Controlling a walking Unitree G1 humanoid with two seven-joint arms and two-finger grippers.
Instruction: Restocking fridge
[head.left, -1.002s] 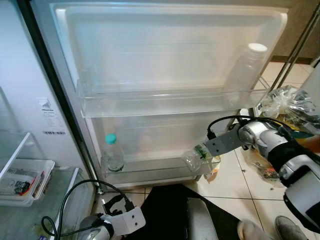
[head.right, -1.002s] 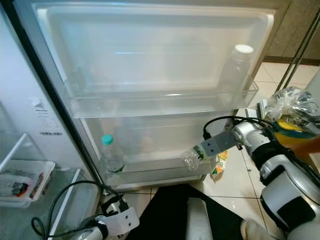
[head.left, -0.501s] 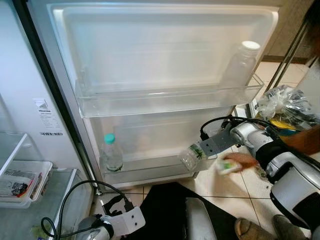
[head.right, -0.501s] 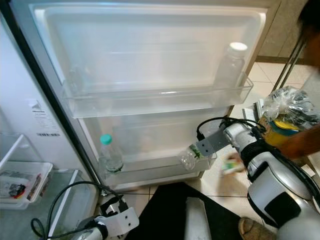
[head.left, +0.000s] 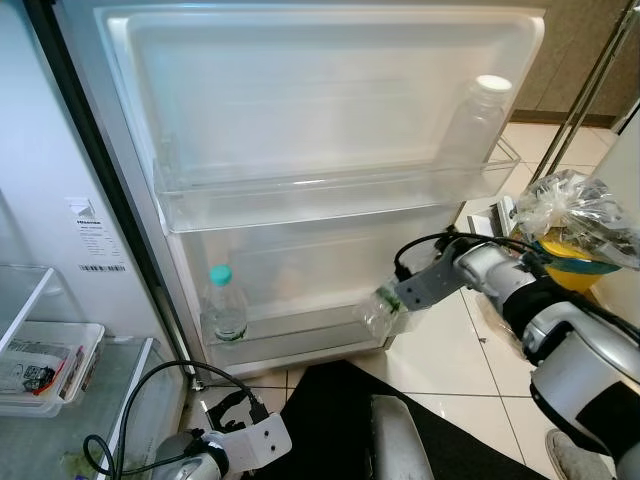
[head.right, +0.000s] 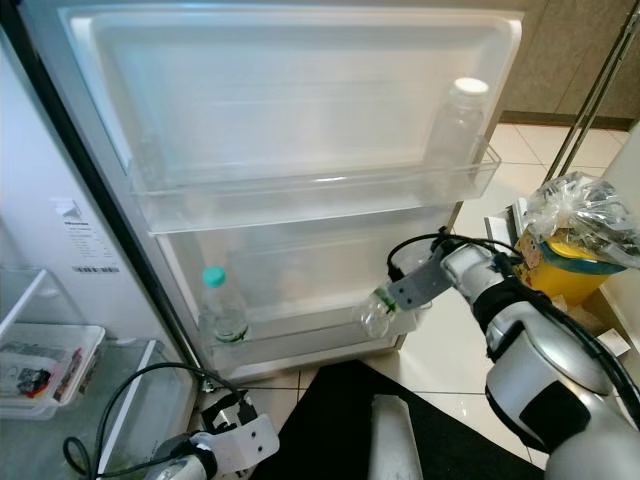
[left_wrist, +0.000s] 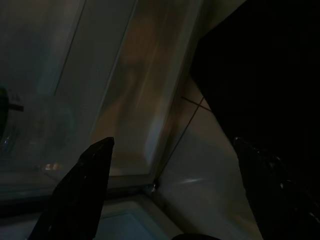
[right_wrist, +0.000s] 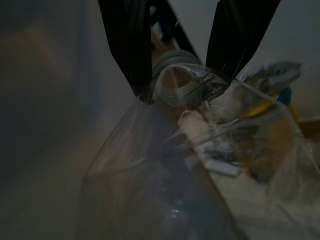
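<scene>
Your right tool (head.left: 392, 303) grips a clear bottle (head.left: 380, 312) by its neck, fingers closed around it just below the mouth. The bottle lies tilted, base pointing left and down toward the lower door shelf (head.left: 300, 345), at that shelf's right end. Your right arm is the nearer one; the left tool (head.left: 235, 420) hangs low, fingers spread apart. Since half a second ago, the person's hand near your right arm has gone.

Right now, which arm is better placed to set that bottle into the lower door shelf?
Right. The right gripper already holds the bottle at the lower door shelf, by its right end. The left gripper hangs low near the floor, holding nothing.
</scene>
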